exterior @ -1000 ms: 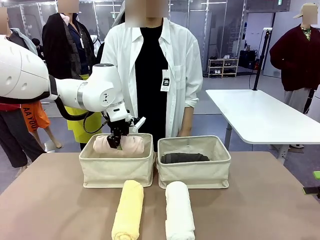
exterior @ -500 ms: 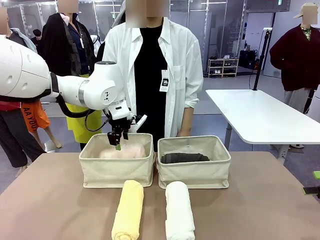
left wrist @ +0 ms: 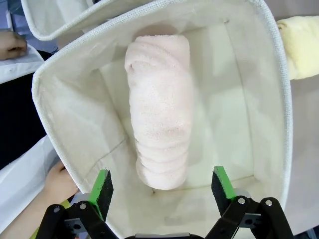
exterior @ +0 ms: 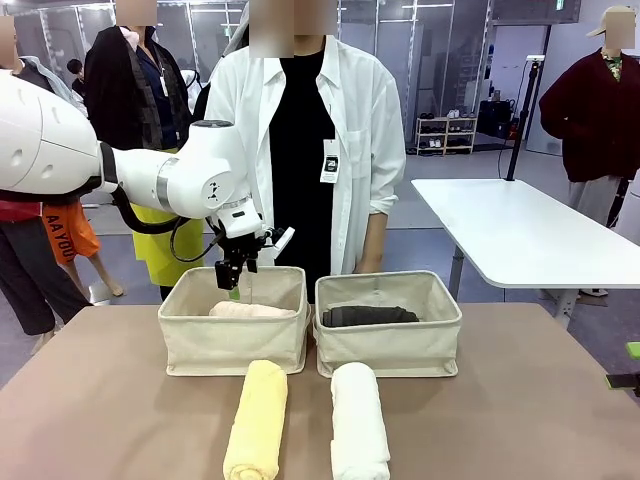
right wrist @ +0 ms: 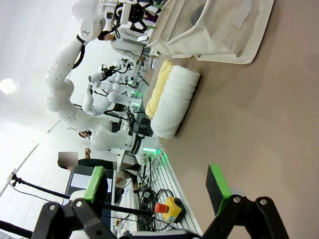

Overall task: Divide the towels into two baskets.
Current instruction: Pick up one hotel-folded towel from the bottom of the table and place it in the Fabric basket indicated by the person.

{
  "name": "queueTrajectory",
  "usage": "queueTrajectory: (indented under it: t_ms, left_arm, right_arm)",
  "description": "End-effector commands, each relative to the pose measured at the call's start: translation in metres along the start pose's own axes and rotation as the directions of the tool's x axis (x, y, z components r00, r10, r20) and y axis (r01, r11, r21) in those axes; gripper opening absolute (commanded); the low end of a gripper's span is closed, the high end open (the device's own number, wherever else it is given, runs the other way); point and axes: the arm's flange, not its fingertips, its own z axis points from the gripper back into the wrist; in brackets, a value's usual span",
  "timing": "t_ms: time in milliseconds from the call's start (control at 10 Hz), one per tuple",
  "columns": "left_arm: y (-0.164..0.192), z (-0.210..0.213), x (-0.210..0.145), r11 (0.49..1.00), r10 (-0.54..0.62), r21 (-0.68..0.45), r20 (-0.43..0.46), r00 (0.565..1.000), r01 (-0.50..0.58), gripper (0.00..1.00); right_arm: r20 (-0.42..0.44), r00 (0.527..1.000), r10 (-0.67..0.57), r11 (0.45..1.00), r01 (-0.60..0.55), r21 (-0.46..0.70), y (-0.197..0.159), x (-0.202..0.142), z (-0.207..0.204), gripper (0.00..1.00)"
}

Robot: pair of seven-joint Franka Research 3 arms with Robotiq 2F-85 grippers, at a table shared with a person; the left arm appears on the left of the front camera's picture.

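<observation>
Terry looks soft, light, squashy: pinch mid-roll. Yellow towel [exterior: 255, 420] and white towel [exterior: 358, 425] lie on the tabletop [exterior: 500, 420], six o'clock of the baskets [exterior: 232, 345]; pink towel [left wrist: 159, 109] lies in one, under the open, empty left tool [left wrist: 161, 175]; right tool [right wrist: 155, 172] open too.

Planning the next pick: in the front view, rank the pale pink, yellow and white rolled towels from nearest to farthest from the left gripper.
1. Pale pink rolled terry towel, in the left beige canvas basket, right under the left gripper.
2. Yellow rolled towel, in front of that basket.
3. White rolled towel, farther right.
</observation>
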Motion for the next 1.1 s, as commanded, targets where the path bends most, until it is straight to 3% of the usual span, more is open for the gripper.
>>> queueTrajectory:
  t_ms: [0,800,1000]
  left_arm:
    - [0.0,0.0,-0.002,1.0,-0.009,0.0,-0.001,1.0,0.009,1.0]
    - [0.0,-0.001,0.002,1.0,-0.003,-0.002,0.002,1.0,0.003,0.99]
    - [-0.006,0.039,-0.028,0.997,0.04,-0.075,0.072,0.997,-0.035,1.0]
  right_arm:
    - [0.013,1.0,0.006,1.0,-0.006,-0.001,0.003,-0.002,-0.002,1.0]
    - [0.013,1.0,0.006,1.0,-0.006,-0.001,0.003,-0.002,-0.002,1.0]
    - [0.013,1.0,0.006,1.0,-0.006,-0.001,0.003,-0.002,-0.002,1.0]
